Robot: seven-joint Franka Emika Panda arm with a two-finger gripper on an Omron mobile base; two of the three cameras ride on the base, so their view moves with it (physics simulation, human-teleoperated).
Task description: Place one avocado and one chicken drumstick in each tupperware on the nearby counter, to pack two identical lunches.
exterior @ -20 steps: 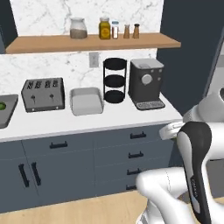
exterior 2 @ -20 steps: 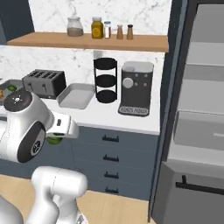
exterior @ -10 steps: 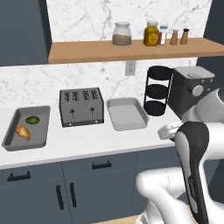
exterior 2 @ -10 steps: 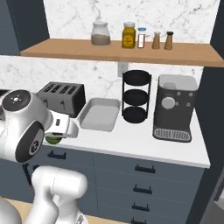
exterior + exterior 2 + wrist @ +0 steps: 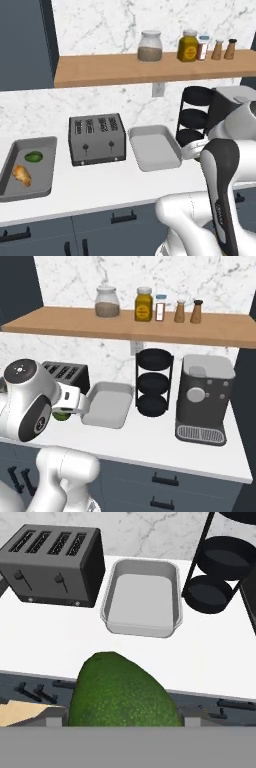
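My gripper (image 5: 125,718) is shut on a green avocado (image 5: 122,691) that fills the low middle of the hand view; the same avocado (image 5: 61,415) peeks out under the hand in the right base view. Ahead on the white counter (image 5: 100,187) lies an empty grey tupperware (image 5: 142,598), also seen as the tupperware (image 5: 154,147) right of the toaster. A second tupperware (image 5: 45,185) at the far left holds another avocado (image 5: 33,156) and a chicken drumstick (image 5: 21,175). The hand (image 5: 192,149) hovers at the empty tupperware's front, over the counter's front part.
A dark toaster (image 5: 97,138) stands between the two tupperwares. A black three-tier rack (image 5: 153,382) and a coffee machine (image 5: 204,398) stand to the right. A wooden shelf (image 5: 130,326) with jars hangs above. Drawers (image 5: 45,688) run under the counter edge.
The base has driven left along the counter, so the whole scene slid right. The left tupperware with its avocado and drumstick came fully into view. The grip on the avocado is unchanged.
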